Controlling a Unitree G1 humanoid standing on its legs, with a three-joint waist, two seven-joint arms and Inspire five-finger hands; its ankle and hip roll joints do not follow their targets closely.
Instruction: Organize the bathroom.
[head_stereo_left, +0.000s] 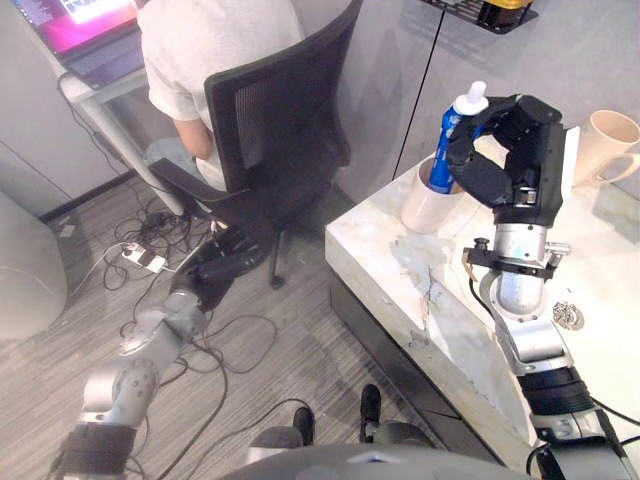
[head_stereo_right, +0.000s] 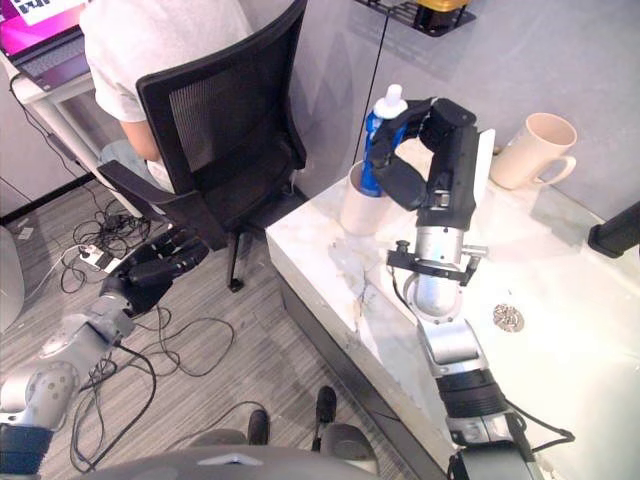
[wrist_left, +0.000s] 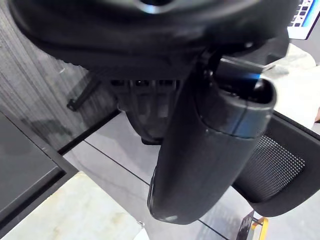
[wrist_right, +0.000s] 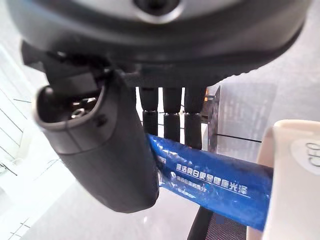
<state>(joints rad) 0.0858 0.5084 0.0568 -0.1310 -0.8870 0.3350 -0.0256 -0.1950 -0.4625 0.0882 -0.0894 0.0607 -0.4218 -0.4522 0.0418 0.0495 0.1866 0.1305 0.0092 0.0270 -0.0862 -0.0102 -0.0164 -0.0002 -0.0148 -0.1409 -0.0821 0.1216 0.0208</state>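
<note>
The right robot hand (head_stereo_left: 515, 150) is raised above the pale marble bench (head_stereo_left: 420, 300), its fingers and thumb curled round a blue tube with a white cap (head_stereo_left: 452, 135). The right wrist view adds the close detail: the thumb (wrist_right: 107, 150) presses on the blue tube from one side and the fingers (wrist_right: 172, 117) from the other, next to a pale rim. In the eye views the tube's lower end sits inside a white cup (head_stereo_left: 430, 200) near the bench's far edge, cap upward. A cream mug (head_stereo_left: 605, 140) stands on the bench further right, apart from the hand.

The left robot hand (head_stereo_right: 165, 262) hangs low over the grey floor by a black office chair (head_stereo_left: 270, 130), fingers loosely spread, holding nothing. A person in a white shirt (head_stereo_left: 200, 45) sits in that chair.
</note>
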